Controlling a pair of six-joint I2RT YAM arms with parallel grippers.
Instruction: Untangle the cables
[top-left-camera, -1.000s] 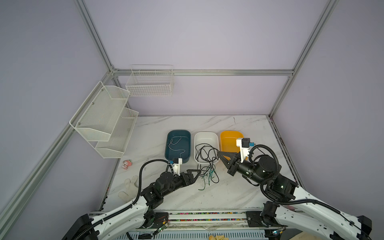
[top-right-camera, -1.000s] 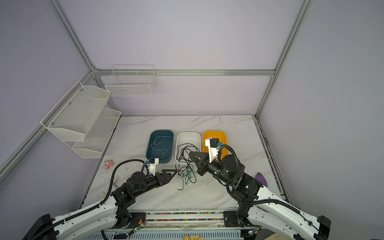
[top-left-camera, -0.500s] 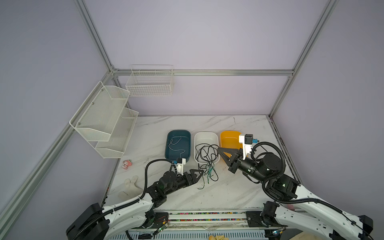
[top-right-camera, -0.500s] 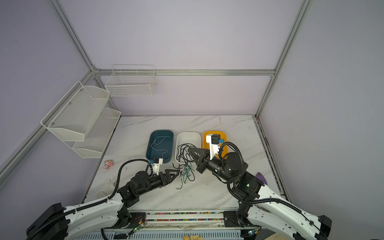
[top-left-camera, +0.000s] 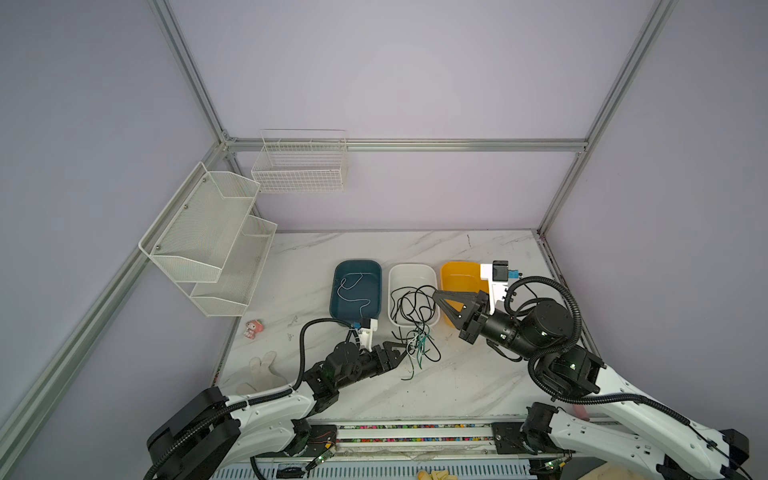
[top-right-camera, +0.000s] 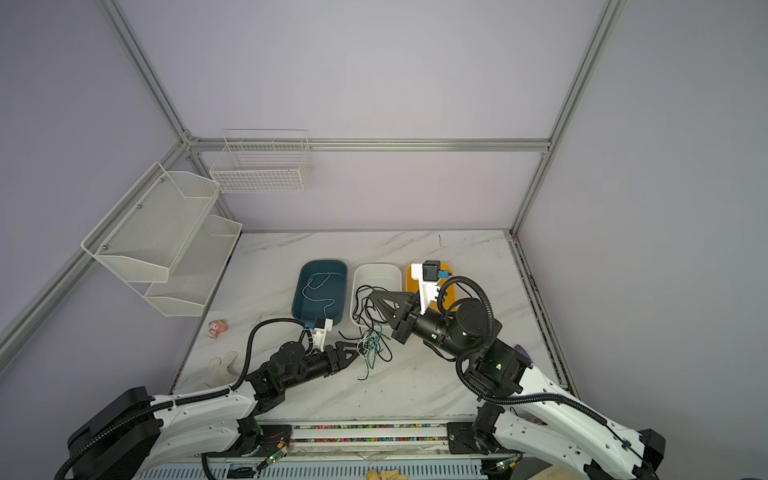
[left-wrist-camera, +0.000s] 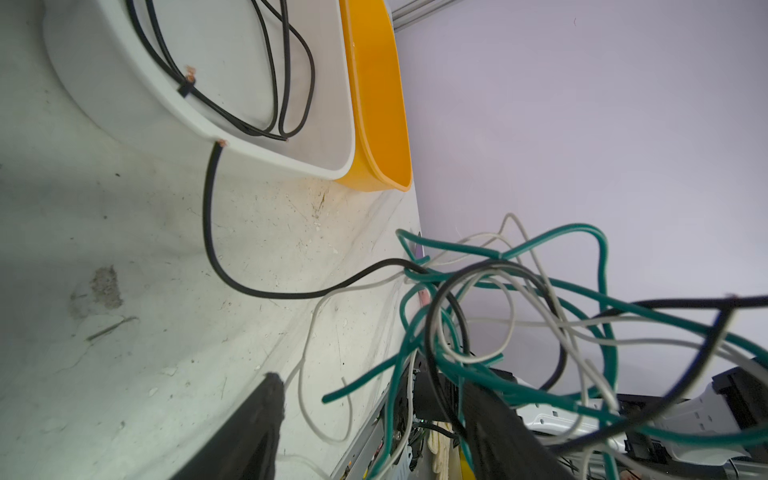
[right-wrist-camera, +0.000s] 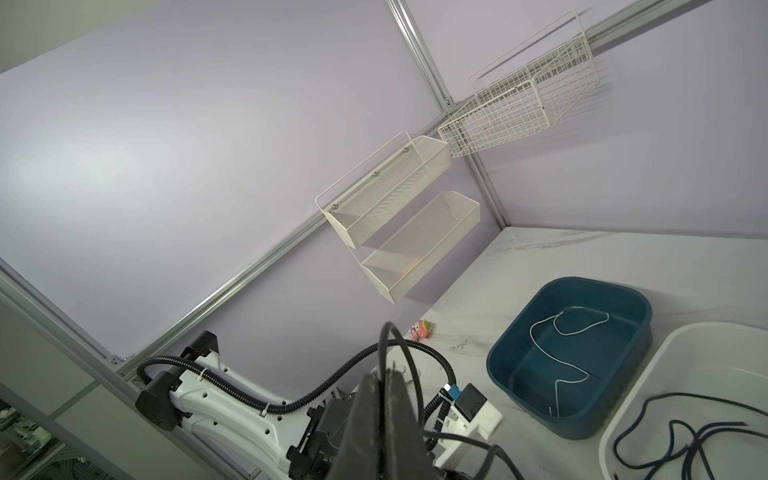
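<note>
A tangle of green, white and black cables (top-left-camera: 417, 347) (top-right-camera: 374, 345) hangs over the marble table in front of the white bin (top-left-camera: 411, 269). Black cables (top-left-camera: 409, 301) loop up from it across that bin. My left gripper (top-left-camera: 401, 355) (top-right-camera: 353, 353) (left-wrist-camera: 374, 399) is low at the tangle's left edge, open, with green and white strands between its fingers (left-wrist-camera: 270, 415). My right gripper (top-left-camera: 435, 294) (top-right-camera: 371, 296) (right-wrist-camera: 384, 372) hangs above the white bin, shut on a black cable (right-wrist-camera: 384, 345). One white cable (top-left-camera: 353, 291) lies alone in the blue bin (top-left-camera: 357, 264).
A yellow bin (top-left-camera: 457, 270) stands right of the white one, partly under my right arm. A pink toy (top-left-camera: 253, 328) and a white glove (top-left-camera: 262, 370) lie at the table's left edge. Mesh shelves (top-left-camera: 208, 237) and a wire basket (top-left-camera: 299, 166) hang on the walls.
My left gripper has pushed forward into the tangle and its jaws have narrowed around the strands. My right gripper has risen slightly with the black cable.
</note>
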